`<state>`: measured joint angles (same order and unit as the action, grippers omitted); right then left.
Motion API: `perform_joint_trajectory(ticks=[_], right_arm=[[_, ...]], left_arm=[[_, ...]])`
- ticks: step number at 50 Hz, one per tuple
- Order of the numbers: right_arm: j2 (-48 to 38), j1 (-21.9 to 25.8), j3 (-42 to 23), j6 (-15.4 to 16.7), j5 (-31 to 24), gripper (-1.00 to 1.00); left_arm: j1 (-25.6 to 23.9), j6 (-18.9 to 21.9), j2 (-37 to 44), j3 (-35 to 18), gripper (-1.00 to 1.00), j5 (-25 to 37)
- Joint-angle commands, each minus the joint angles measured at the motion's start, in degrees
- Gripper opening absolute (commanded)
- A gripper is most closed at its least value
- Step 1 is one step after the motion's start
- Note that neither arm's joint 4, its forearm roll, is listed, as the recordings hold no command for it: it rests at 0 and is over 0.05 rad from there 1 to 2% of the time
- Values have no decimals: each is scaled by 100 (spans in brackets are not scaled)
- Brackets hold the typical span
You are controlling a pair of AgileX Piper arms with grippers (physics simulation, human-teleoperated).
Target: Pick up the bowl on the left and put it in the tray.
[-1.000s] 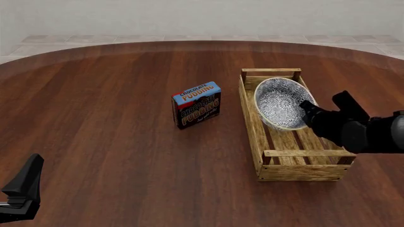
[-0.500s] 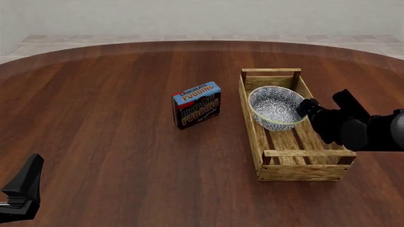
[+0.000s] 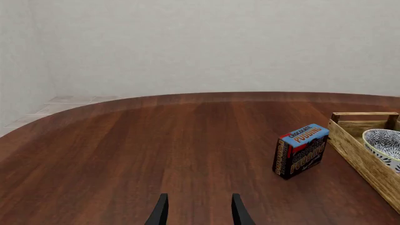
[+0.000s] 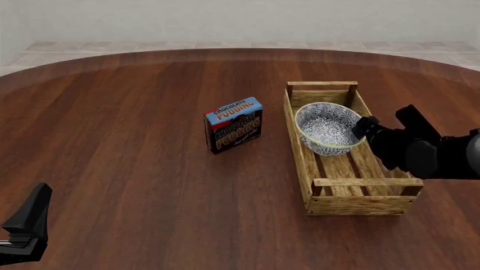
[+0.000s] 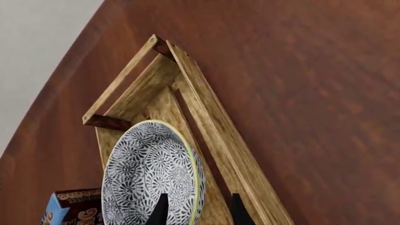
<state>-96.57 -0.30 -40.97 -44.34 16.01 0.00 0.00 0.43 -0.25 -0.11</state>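
The blue-and-white floral bowl [image 4: 327, 127] sits upright in the far half of the long wooden tray [image 4: 302, 152], at the table's right. My right gripper [image 4: 365, 128] is at the bowl's right rim. In the right wrist view the bowl [image 5: 150, 178] has its yellowish rim between the spread fingers [image 5: 161, 211], and neither finger touches it. The tray's side plank [image 5: 212, 122] runs beside it. My left gripper [image 4: 30, 216] rests open at the near left edge, far from the bowl. Its wrist view catches the bowl [image 3: 384, 143] and tray [image 3: 362, 159] at one side.
A blue chocolate pudding box [image 4: 234, 125] stands on the brown table left of the tray, also seen as the box [image 3: 301, 151] in the left wrist view. The near half of the tray holds only bare slats [image 4: 352, 169].
The bowl went from steeply tilted at the right gripper to flat on the tray's slats. The right gripper has eased slightly away. The left arm stayed still.
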Motion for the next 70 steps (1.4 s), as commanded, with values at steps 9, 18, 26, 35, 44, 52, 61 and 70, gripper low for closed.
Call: perform_joint_trajectory(ticks=[9,18,26,35,44,52,61,70], right_arm=[[174,22,84,39,-29,100],[300,52,148,30,-37,100],[517,57,254,63,-66,100],[604,83,289,55,-80,100],[681,63,284,93,-137,100],[740,90,312,83,-148,100],[880,163,398,66,-154,100],[1023,233,484,48,-162,100]], left_arm=[[0,0,0,0,100,0],[0,0,0,0,100,0],[0,0,0,0,100,0],[0,0,0,0,100,0],[0,0,0,0,100,0],[0,0,0,0,100,0],[0,0,0,0,100,0],[0,0,0,0,100,0]])
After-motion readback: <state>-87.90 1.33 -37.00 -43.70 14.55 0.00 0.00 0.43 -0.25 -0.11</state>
